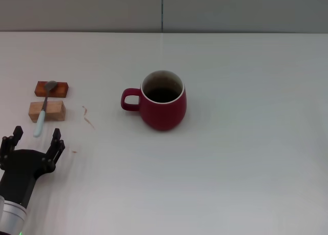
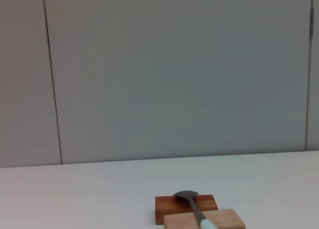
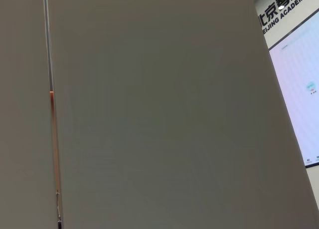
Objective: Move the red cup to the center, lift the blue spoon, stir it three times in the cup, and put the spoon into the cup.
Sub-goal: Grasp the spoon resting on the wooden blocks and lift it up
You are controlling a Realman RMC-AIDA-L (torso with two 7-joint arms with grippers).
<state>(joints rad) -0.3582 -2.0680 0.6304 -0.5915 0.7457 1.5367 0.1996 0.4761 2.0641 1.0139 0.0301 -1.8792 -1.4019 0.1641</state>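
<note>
1. Dark red ceramic mug [image 1: 164,100] w/ loop handle sits about mid-table already; cup step looks done.
2. Slim blue-handled metal spoon [image 1: 43,106] lies across two wooden blocks [image 1: 47,111].
3. Your left gripper [image 1: 35,144], fingers apart, hovers just short of the spoon; advance, pinch the handle.
4. Right arm: out of sight.

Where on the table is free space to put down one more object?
Bare tabletop lies right of the red cup and in front of it. The left side is crowded: blue spoon across two wooden blocks, with the open left claw just before them.
</note>
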